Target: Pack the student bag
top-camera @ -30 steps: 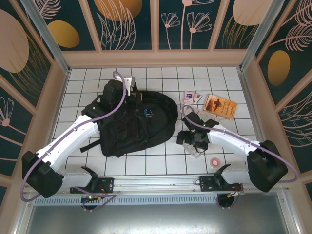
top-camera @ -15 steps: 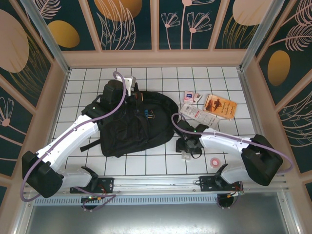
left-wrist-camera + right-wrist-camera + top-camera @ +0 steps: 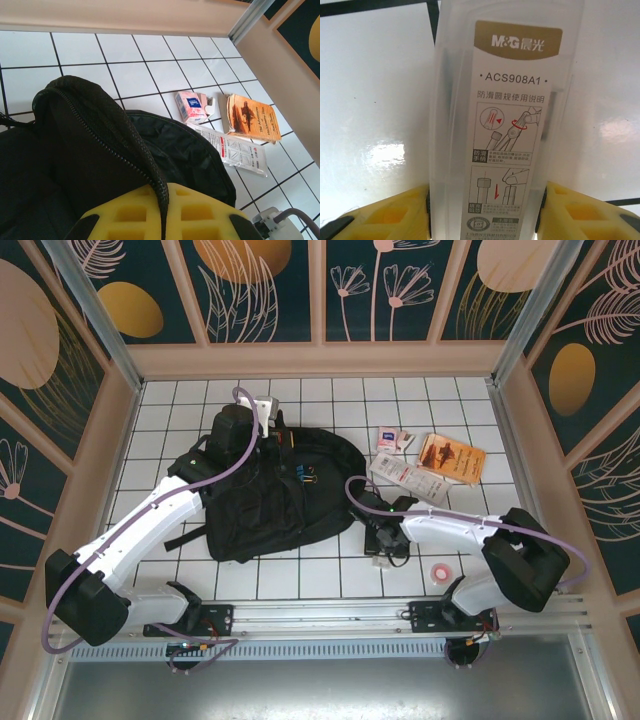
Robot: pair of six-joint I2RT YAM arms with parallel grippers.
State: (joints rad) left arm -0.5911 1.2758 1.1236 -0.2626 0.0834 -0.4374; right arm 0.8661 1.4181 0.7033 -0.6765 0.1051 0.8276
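One white-tiled bench (image 3: pixel 300 580) carries one student bag (image 3: pixel 285 495), lying left of centre, with bare tiles along the far edge and the near rail. The left hand (image 3: pixel 160 212) is clenched on the bag's zipper rim. Toward the right wall lie one book (image 3: pixel 452 457) and one long packet (image 3: pixel 408 477). The right hand (image 3: pixel 486 212) grasps one clear case (image 3: pixel 510 100), just beside the bag's right edge. One tissue pack (image 3: pixel 388 438) lies near the far edge and one pink tape ring (image 3: pixel 440 571) near the front.
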